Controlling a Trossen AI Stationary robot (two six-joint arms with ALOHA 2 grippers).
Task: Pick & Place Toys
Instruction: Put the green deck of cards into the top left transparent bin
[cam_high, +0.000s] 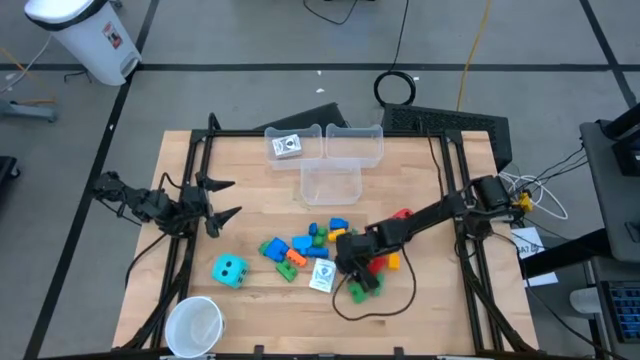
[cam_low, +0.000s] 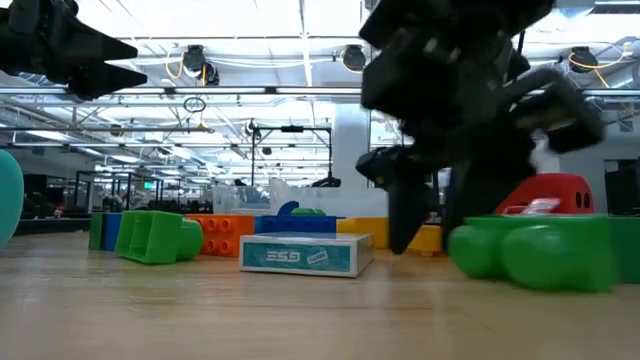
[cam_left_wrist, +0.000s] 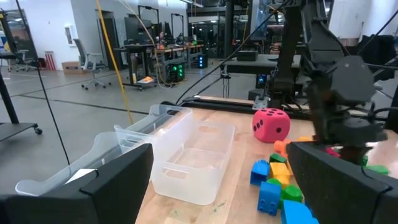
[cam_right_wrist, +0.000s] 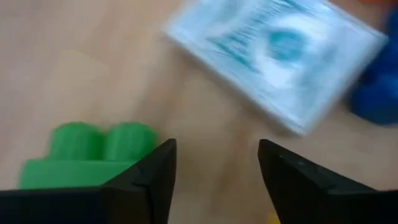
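**Right arm lining up on a green block**

Right end effector, fingers spread and empty, hovers low over the desk between a green block and a white card. Picking is under way; next it likely needs to shift over the block, then pinch. Left end effector, spread, waits at the desk's left edge.

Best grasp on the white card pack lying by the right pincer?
Take the card pack from straight above, fingers across its two long thin edges. It lies flat on the table, so its broad face gives no purchase. The right pincer, open, hovers beside it, next to a green block.
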